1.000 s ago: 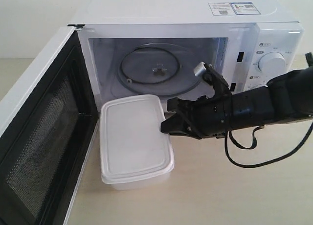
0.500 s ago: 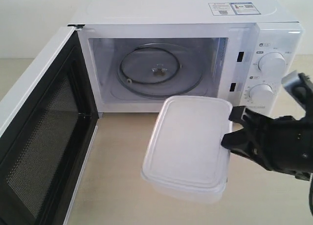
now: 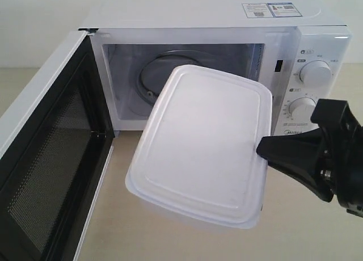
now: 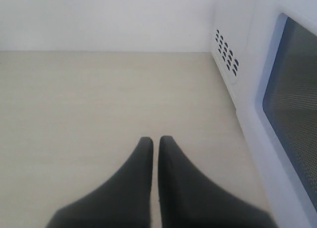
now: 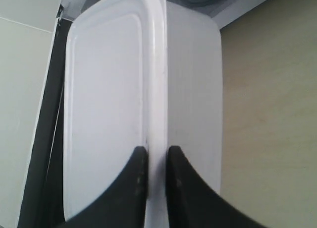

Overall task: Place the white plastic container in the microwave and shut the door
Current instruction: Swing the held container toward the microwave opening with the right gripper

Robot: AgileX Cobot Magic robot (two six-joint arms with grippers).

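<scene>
Tilted white plastic container point(image 3: 198, 147) fronts microwave point(image 3: 215, 14); door point(image 3: 51, 159) open.

The right gripper point(image 5: 154, 151) pinched the rim of the white plastic container point(image 5: 104, 114) - one black finger on the lid side, one on the body side. Beyond it showed the microwave point(image 5: 237, 5) and the pale bench point(image 5: 272, 114).

The door point(image 3: 51, 176) stands wide open, the microwave point(image 3: 187, 11) cavity is free; the white plastic container point(image 3: 204, 147) hangs before its mouth
</scene>
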